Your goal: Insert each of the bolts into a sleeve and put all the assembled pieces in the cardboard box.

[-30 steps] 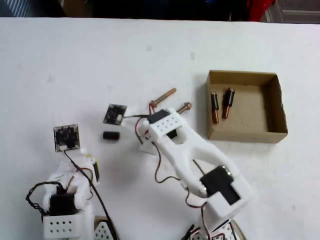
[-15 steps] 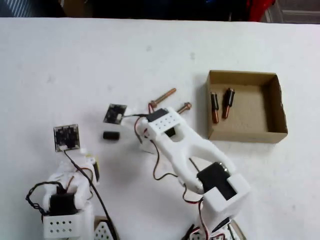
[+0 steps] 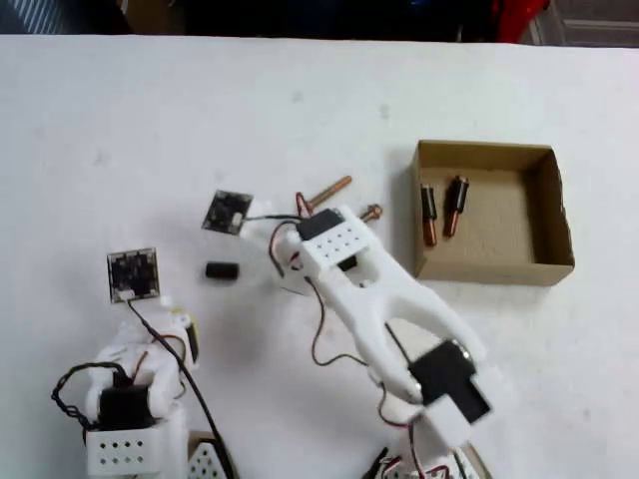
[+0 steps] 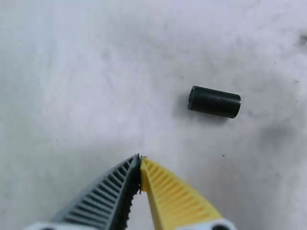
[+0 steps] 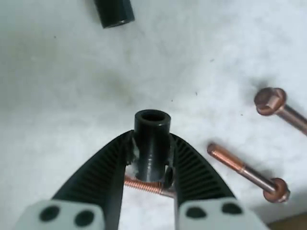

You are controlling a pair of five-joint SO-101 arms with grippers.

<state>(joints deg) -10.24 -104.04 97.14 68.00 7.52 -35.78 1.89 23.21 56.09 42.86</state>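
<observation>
Currently the right gripper (image 5: pixel 152 148) is closed on an upright sleeve (image 5: pixel 152 127); recommend firm grip, bore lined with the bolt (image 5: pixel 244 168) just beside it.

The white table (image 3: pixel 150 100) carries cardboard box (image 3: pixel 489 269), loose sleeve (image 3: pixel 222 270), bolts (image 3: pixel 324 193) (three, copper).

1 bolt (image 3: pixel 371 212) at 9 o'clock of cardboard box (image 3: pixel 479 264): shank hidden under right arm (image 3: pixel 389 299). 1 loose sleeve (image 5: pixel 113 12) cut by frame edge.
</observation>
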